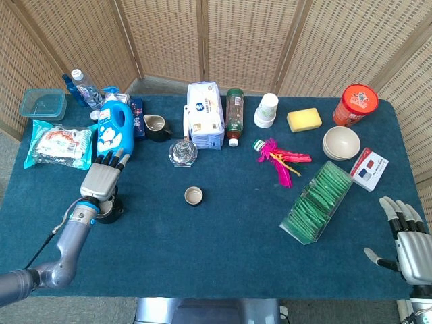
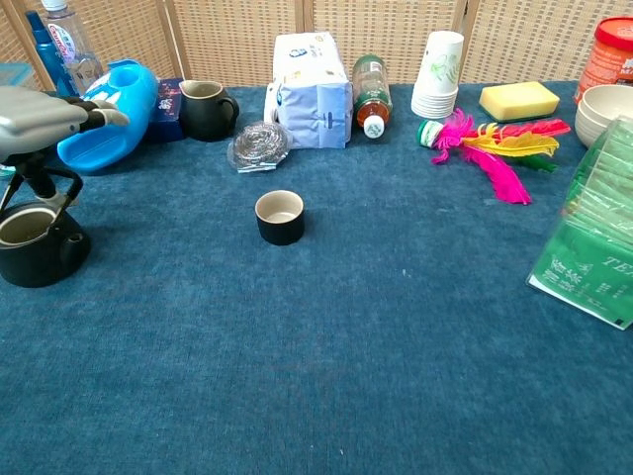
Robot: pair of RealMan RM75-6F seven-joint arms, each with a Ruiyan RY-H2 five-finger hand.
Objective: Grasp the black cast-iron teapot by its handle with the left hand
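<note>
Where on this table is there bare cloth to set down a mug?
Free: the near strip in front of the small cup, between the teapot and the green packets. Crowded: the back row from the blue jug to the red tub.

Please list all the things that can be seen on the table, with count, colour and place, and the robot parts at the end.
teapot: 1, black, left edge, under the left robot hand
small cup: 1, dark, centre
detergent bottle: 1, blue, back left
pitcher: 1, dark, beside the detergent bottle
tissue pack: 1, white-blue, back centre
paper cups: 1 stack, white, back
sponge: 1, yellow, back right
canister: 1, red, back right corner
bowls: 1 stack, cream, right
feather toy: 1, pink-yellow, centre right
green packets: 1 tray, right
left robot hand: over the teapot's handle
right robot hand: fingers apart, front right corner
</note>
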